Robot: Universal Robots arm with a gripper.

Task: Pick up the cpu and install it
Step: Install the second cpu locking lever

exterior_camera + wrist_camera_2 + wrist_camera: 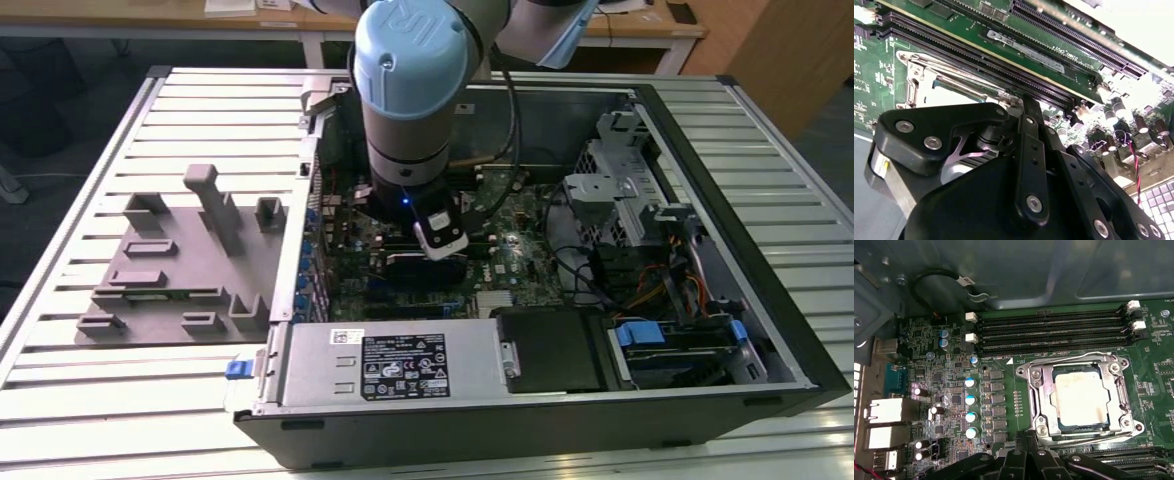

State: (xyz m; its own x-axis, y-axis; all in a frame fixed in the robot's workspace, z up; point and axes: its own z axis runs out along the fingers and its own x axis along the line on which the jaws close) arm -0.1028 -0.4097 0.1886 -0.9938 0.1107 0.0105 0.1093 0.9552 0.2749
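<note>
- Even indoor light fills the exterior view; the computer case (561,260) is darker inside, shadowed under the arm (414,100).
- In the first wrist view the cpu (1077,396) gleams pale.
- In the second wrist view the far corner is washed out white, and the close gripper (1019,190) is soft.

Silvery-grey cpu (1077,399) with pale smudged top, bright metal socket frame (1036,392), green motherboard (1004,390), black memory slots (1054,332) with white clips, black gripper (1019,150), pale blue and grey arm (414,90), grey fixture block (180,260), black computer case (534,410)
</note>
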